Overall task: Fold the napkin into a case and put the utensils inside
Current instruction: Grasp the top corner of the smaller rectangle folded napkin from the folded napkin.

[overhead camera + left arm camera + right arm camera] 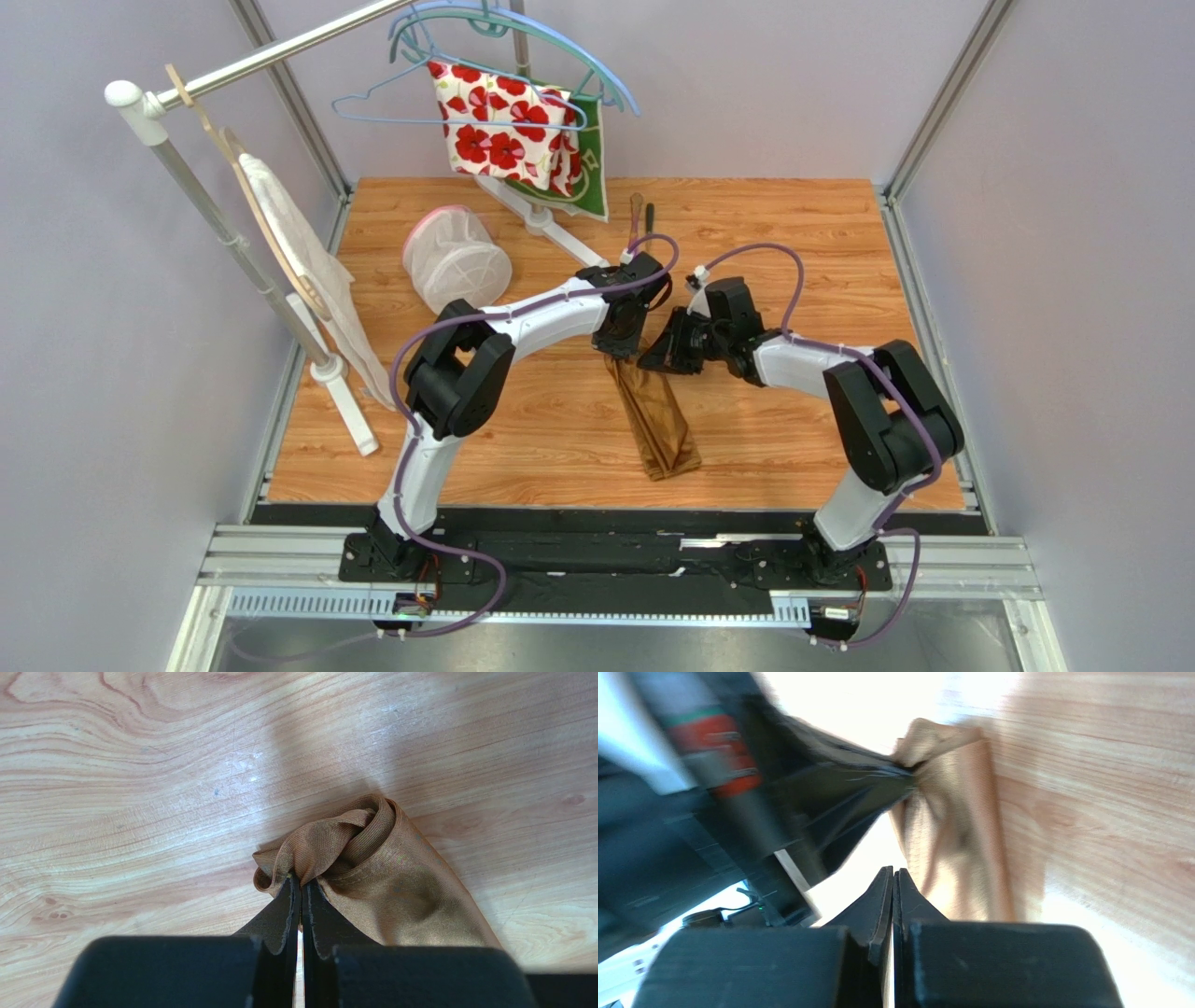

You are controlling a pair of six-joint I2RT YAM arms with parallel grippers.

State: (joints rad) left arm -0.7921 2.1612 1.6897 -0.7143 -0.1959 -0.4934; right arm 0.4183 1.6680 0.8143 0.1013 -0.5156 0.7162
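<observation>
Left gripper (302, 882) clamped on the far tip of the napkin (662, 420); right gripper (893, 875) pressed together on nothing, just beside it.

I read the napkin as one narrow folded strip, its long axis running from the pinched, bunched end back toward the near edge of the table (786, 252) and slightly right. My left arm has that end; the right fingertips sit just right of it, off the cloth as far as I can tell. Count: one napkin, two grippers. Beyond the grippers lie slim dark shapes, probably the utensils (641, 217); I cannot count them apart.
</observation>
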